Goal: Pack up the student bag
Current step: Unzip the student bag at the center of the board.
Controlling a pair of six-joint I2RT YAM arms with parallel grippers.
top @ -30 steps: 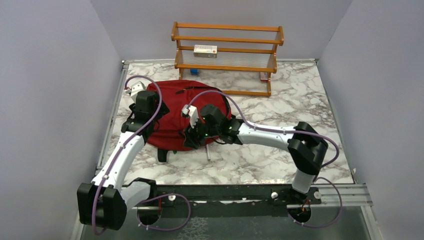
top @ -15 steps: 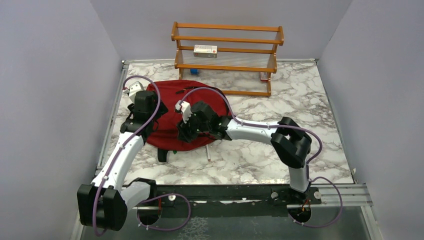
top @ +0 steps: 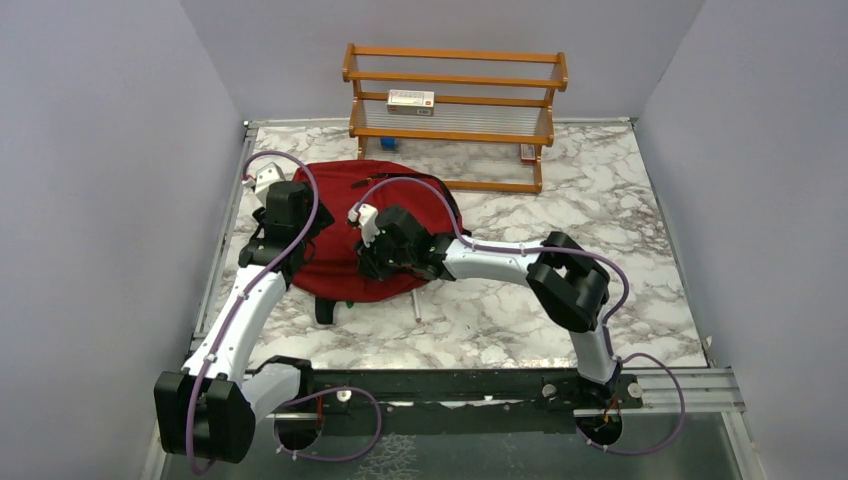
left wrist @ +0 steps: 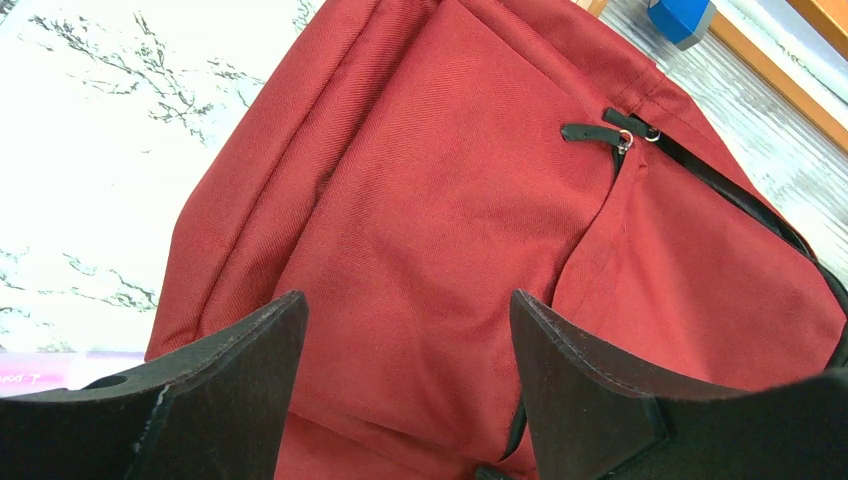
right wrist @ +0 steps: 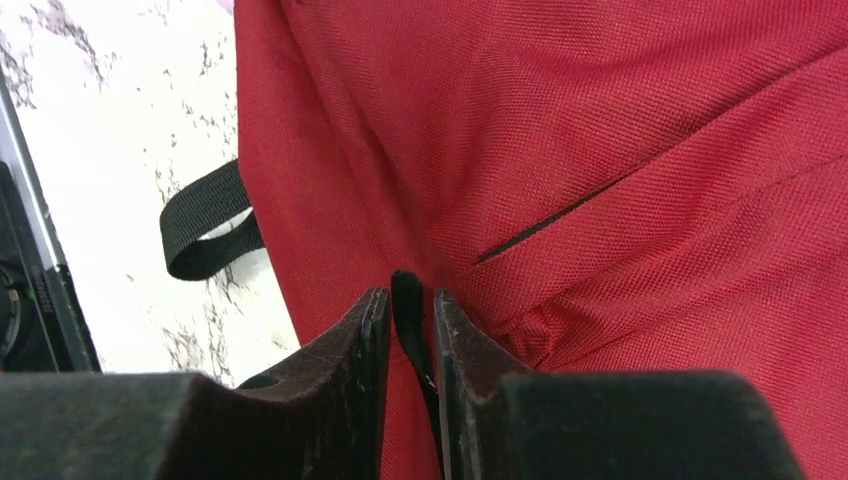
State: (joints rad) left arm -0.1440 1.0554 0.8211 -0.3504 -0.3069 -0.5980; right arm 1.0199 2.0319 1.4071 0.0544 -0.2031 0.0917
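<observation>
Bright, even light; soft shadows.

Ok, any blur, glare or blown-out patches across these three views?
Top external: evenly lit, sharp, only soft shadows. Left wrist: the marble table is washed out, the student bag weave sharp, the left fingers dark and soft. Right wrist: weave crisp, table blown out, the right fingers featureless black.

Dark red soft fabric backpack (top: 340, 205): lies flat on the white marble-pattern table (top: 600, 200), left of centre, just in front of the orange wooden rack (top: 455, 95). The body is slack and creased, with long parallel folds along one side. A black zipper pull (left wrist: 598, 132) with a small metal ring sits at the far end. A black zipper track (left wrist: 725, 188) runs on from it. A black webbing strap loop (right wrist: 205, 232) protrudes from the near edge onto the table.
</observation>
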